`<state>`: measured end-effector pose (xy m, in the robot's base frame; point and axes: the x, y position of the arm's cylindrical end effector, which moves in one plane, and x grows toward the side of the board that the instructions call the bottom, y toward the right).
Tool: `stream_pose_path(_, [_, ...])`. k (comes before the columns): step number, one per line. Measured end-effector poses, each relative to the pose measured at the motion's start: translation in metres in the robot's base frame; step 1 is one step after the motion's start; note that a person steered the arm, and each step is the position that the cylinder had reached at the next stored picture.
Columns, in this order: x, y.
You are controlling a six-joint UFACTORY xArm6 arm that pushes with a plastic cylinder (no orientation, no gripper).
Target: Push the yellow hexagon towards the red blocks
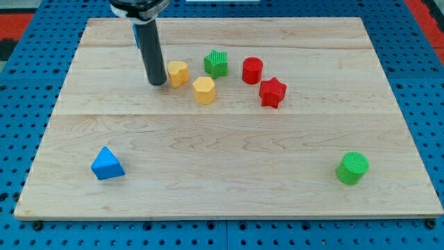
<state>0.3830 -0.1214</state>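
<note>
The yellow hexagon lies near the middle of the board's upper half. A second yellow block, of a shape I cannot make out, sits just up and left of it. My tip rests on the board right beside this second yellow block, on its left, and left of the hexagon. The red cylinder and the red star lie to the right of the hexagon. A green block stands between the yellow blocks and the red cylinder, toward the view's top.
A blue triangle lies at the view's lower left. A green cylinder lies at the lower right. The wooden board rests on a blue perforated table.
</note>
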Motion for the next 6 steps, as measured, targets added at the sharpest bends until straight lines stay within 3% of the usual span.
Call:
stream_pose_path(1, [0.027,0.019])
stream_pose_path(3, [0.007,0.093])
stream_pose_path(4, [0.016,0.078])
stream_pose_path(6, [0.125,0.081])
